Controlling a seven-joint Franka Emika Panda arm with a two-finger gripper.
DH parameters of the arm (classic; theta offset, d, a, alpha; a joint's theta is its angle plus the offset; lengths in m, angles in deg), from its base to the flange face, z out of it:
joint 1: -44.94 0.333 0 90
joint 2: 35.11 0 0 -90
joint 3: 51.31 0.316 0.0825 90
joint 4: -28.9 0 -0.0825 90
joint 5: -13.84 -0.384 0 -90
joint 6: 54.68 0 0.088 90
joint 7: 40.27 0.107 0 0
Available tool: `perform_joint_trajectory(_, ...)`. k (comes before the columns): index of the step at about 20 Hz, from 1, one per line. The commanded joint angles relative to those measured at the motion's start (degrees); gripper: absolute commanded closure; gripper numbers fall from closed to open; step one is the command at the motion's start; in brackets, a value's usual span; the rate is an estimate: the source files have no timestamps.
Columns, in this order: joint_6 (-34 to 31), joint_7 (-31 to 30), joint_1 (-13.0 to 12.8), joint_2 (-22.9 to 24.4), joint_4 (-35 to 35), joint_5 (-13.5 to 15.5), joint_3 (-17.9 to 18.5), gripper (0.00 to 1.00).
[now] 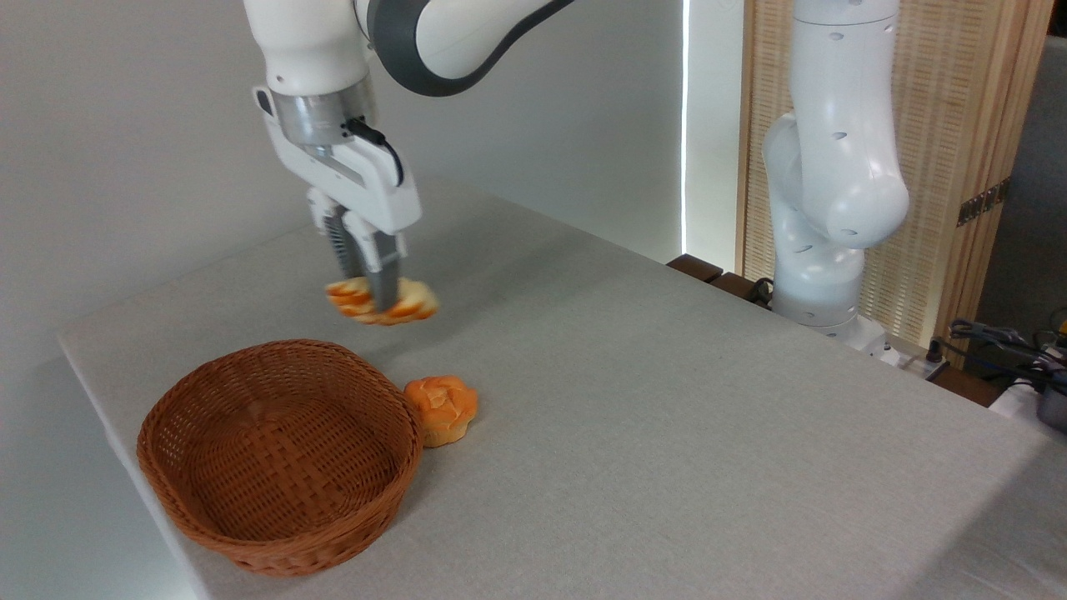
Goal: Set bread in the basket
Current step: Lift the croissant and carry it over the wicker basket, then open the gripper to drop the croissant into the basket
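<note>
basket (279, 454) nearest; bread (408, 302) clamped crosswise in fingers (383, 283); long axis left-right

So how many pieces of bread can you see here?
2. The long pale loaf is held in the pincer above the table; the round orange bun sits beside the empty basket. None looks hidden.

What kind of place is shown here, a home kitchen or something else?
Probably a robotics lab or test room, not a kitchen. A white robot arm is mounted beside a cloth-covered table, loose cables lie at the right edge, and only a basket and bread are set out.
</note>
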Motion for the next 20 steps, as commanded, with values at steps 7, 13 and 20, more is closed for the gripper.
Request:
perform_joint_trajectory(7, 15.8, -2.5, 0.0, -2.5, 1.4, 6.7, 3.4, 0.0)
perform_joint_trajectory(13, 17.3, -2.2, 0.0, -4.9, 1.4, 5.5, 3.4, 0.0)
perform_joint_trajectory(20, 19.4, -1.9, 0.1, -5.3, 1.4, 4.6, 3.5, 0.0)
